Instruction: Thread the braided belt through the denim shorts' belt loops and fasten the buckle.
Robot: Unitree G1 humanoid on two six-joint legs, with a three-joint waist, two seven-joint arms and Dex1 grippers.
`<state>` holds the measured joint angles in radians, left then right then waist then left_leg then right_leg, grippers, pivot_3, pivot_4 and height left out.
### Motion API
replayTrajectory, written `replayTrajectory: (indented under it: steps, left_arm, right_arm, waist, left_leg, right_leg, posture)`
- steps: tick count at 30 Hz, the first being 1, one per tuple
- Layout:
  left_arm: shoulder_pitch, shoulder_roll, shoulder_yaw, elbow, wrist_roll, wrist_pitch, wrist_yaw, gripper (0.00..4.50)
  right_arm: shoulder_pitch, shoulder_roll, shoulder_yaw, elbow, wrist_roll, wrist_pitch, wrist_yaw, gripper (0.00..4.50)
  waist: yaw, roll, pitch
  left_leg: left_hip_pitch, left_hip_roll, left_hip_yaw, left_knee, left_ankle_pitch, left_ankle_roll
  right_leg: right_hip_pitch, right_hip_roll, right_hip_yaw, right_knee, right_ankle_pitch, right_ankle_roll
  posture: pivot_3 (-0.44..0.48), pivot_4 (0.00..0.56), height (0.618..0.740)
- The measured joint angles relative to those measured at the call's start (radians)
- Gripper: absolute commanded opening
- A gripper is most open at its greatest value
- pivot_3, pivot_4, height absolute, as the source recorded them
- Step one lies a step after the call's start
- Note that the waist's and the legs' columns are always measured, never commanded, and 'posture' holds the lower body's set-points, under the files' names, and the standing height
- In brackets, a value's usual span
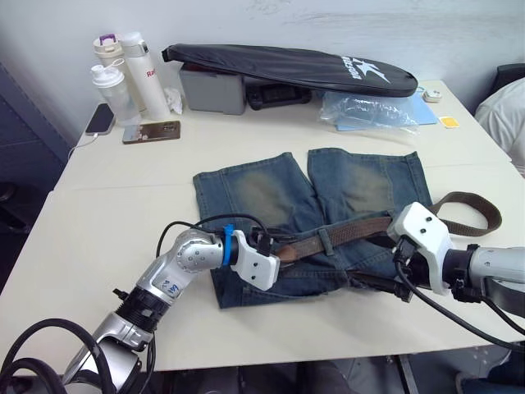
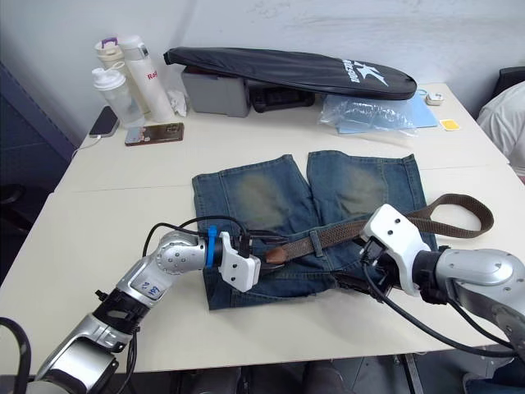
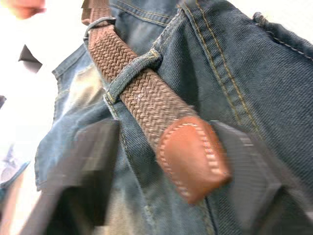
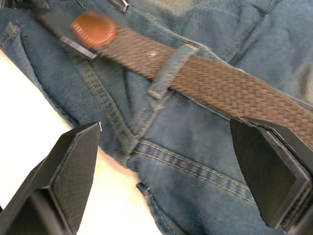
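We see the denim shorts (image 1: 312,222) lying flat in the middle of the table (image 1: 123,238), waistband toward the near edge, with bare tabletop to the left and right and a narrow strip at the near edge. Clutter sits along the far edge: bottles (image 1: 123,78), two phones (image 1: 152,131), a black bag (image 1: 287,66) and a clear plastic bag (image 1: 369,111).

The braided belt (image 1: 344,230) runs along the waistband under a belt loop (image 1: 326,240), its tail curving off the shorts to the right. Its leather tip (image 3: 193,156) lies between the fingers of the left gripper (image 3: 171,166), which stand apart without closing on it. The right gripper (image 4: 181,161) is spread wide over the waistband, the belt passing by its one finger; it grasps nothing.
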<state>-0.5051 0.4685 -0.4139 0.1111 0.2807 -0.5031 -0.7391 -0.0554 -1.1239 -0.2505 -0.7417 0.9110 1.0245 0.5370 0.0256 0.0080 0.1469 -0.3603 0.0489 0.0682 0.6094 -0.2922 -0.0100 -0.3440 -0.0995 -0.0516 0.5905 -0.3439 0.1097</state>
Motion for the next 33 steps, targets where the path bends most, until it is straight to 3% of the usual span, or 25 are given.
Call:
replayTrajectory:
  steps: [4,9,10,12,18,19,26,33]
  left_arm:
    - [-0.002,0.0,0.002,0.021,-0.006,0.0,-0.006,0.04]
    - [-0.002,0.015,0.019,0.021,-0.047,0.003,-0.029,0.04]
    - [-0.004,0.02,0.025,0.021,-0.052,0.006,-0.032,0.0]
    - [-0.008,0.023,0.035,0.02,-0.06,0.011,-0.038,0.0]
    - [-0.031,0.024,0.046,0.02,-0.074,0.018,-0.045,0.0]
    - [-0.032,0.029,0.046,0.02,-0.079,0.018,-0.05,0.0]
    - [-0.07,0.137,0.057,0.031,-0.081,-0.07,-0.075,0.0]
    - [-0.081,0.219,0.087,0.167,-0.084,-0.163,-0.079,0.0]
  right_arm:
    - [-0.006,0.0,0.0,-0.001,0.002,0.005,-0.002,4.5]
    - [-0.027,0.053,0.009,0.007,0.004,0.035,-0.054,4.5]
    - [-0.036,0.085,0.012,0.017,0.004,0.045,-0.075,3.97]
    - [-0.057,0.137,0.038,0.047,0.003,0.07,-0.116,3.32]
    - [-0.094,0.275,0.141,0.118,-0.038,0.13,-0.224,0.33]
    - [-0.093,0.295,0.163,0.14,-0.067,0.135,-0.249,0.05]
    - [-0.056,0.328,0.204,0.205,-0.177,0.109,-0.276,0.05]
    - [-0.024,0.328,0.184,0.228,-0.208,0.079,-0.226,0.05]
  waist:
    - [0.0,0.0,0.0]
    - [-0.001,0.0,0.0]
    - [-0.002,0.0,0.0]
    - [-0.003,0.0,0.0]
    - [-0.003,0.003,-0.002]
    - [-0.003,0.004,-0.003]
    - [-0.004,0.006,-0.006]
    - [-0.001,0.003,-0.008]
  left_leg:
    - [0.0,0.0,0.0,0.001,0.0,0.0]
    - [0.0,0.0,0.0,0.001,0.0,0.001]
    - [0.0,0.001,0.0,0.001,0.0,0.001]
    - [0.001,0.0,0.001,0.001,0.0,0.001]
    - [0.001,0.0,0.001,0.001,0.0,0.001]
    - [0.001,0.0,0.001,0.001,0.0,0.001]
    - [0.002,0.001,0.002,0.001,-0.001,0.001]
    - [0.004,0.0,0.002,0.002,-0.002,0.003]
  right_leg:
    - [0.0,0.0,-0.002,0.0,0.0,0.0]
    - [0.0,0.001,-0.001,0.001,0.0,0.0]
    - [0.0,0.001,-0.001,0.001,0.0,0.0]
    - [0.0,0.001,-0.002,0.002,0.0,0.0]
    - [0.0,0.001,-0.002,0.002,0.0,0.0]
    - [0.0,0.001,-0.002,0.002,0.0,0.0]
    - [0.001,0.002,-0.002,0.003,0.0,0.0]
    - [0.003,-0.001,-0.001,0.003,0.0,0.0]
  posture:
    - [0.0,0.15,0.74]
    - [0.0,0.15,0.74]
    - [0.0,0.15,0.74]
    - [0.0,0.15,0.74]
    - [0.0,0.15,0.74]
    - [0.0,0.15,0.74]
    - [0.0,0.15,0.74]
    - [0.0,0.15,0.74]
